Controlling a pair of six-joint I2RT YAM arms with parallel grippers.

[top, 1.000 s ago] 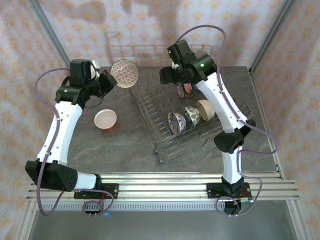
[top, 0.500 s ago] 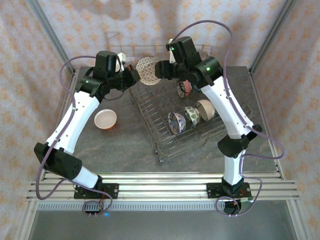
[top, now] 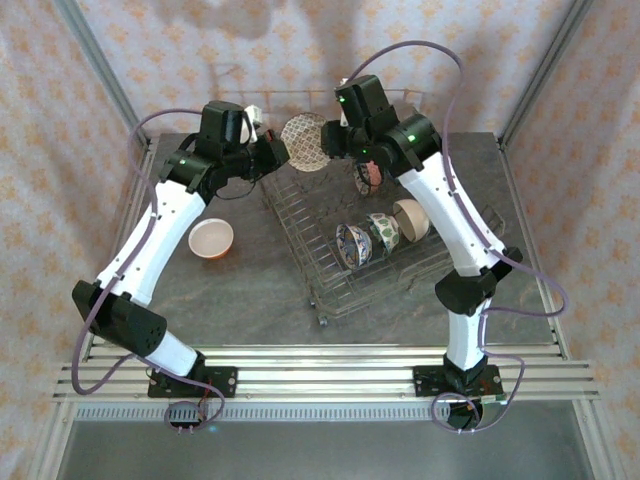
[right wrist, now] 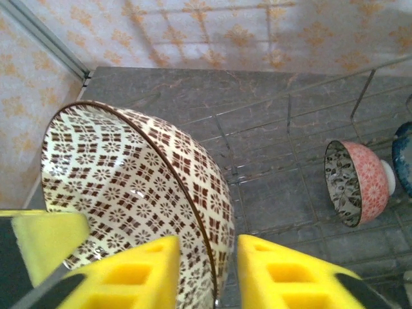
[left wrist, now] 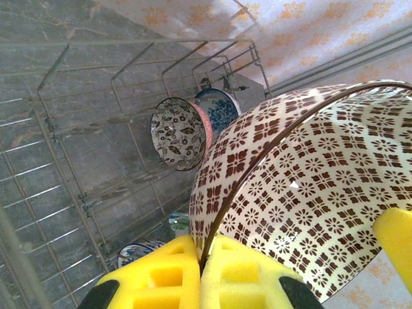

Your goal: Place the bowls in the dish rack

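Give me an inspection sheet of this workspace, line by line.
Surface: grey stone-look table, no spills seen.
Job's things: dish rack holds three bowls in its near row, pink bowl and blue bowl behind; brown-patterned bowl held over its far-left part; orange bowl on the table.
Clutter: nothing seen.
Grippers: left claw shut on the brown-patterned bowl's rim; right claw open astride that rim.
Cables: purple cables loop off both arms.
Surroundings: floral-print walls, metal frame posts.

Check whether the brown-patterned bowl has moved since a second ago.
Yes. The brown-patterned bowl, clamped in the left gripper, moved right: from over bare table left of the dish rack to above its far-left corner.
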